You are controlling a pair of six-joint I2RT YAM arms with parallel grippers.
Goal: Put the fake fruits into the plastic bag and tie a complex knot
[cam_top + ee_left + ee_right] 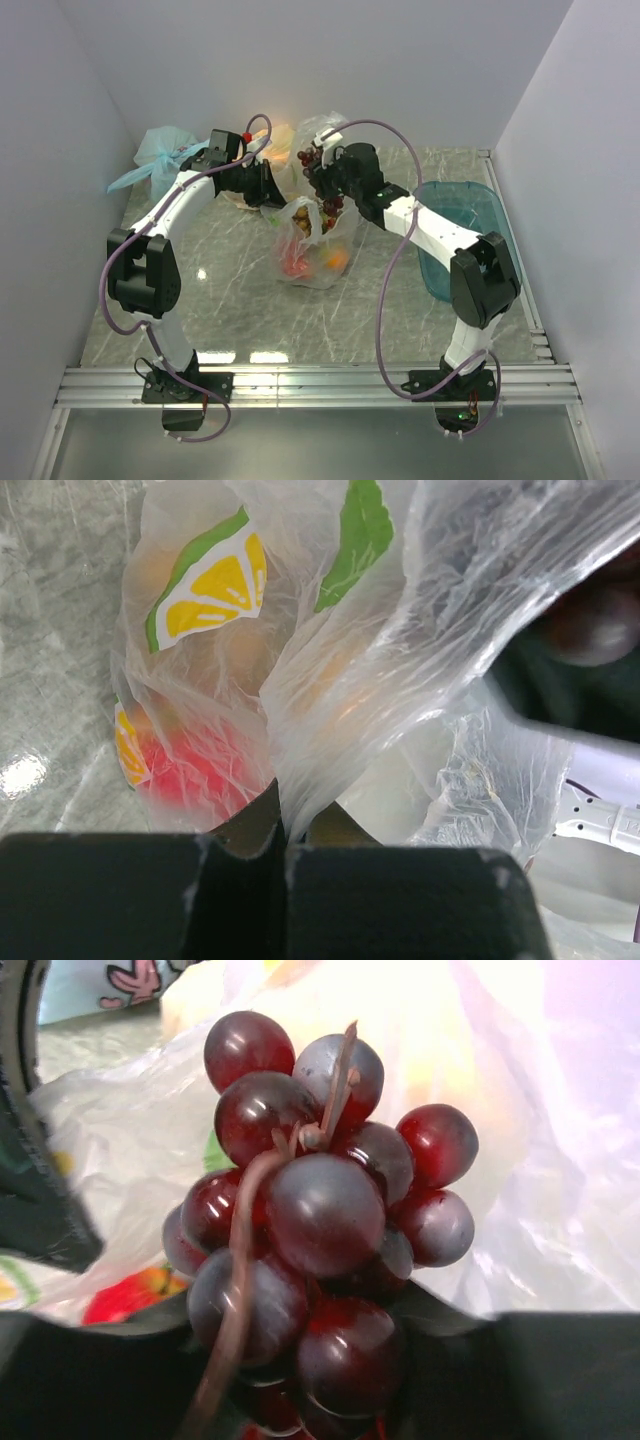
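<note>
The clear plastic bag [312,243] with lemon prints stands mid-table, holding red and orange fake fruits [295,263]. My left gripper [272,192] is shut on the bag's rim and holds it up; in the left wrist view the plastic [330,670] runs pinched between the jaws, with a red fruit [195,770] seen through it. My right gripper [325,185] grips a bunch of dark purple grapes [320,1230] and holds it above the bag's mouth; the grapes also show in the top view [318,172]. No knot is visible on the clear bag.
A light blue knotted bag [160,158] lies at the back left. An orange-yellow bag [280,140] sits behind the grippers. A teal plastic bin [470,215] stands at the right, under the right arm. Metal rails run along the near edge.
</note>
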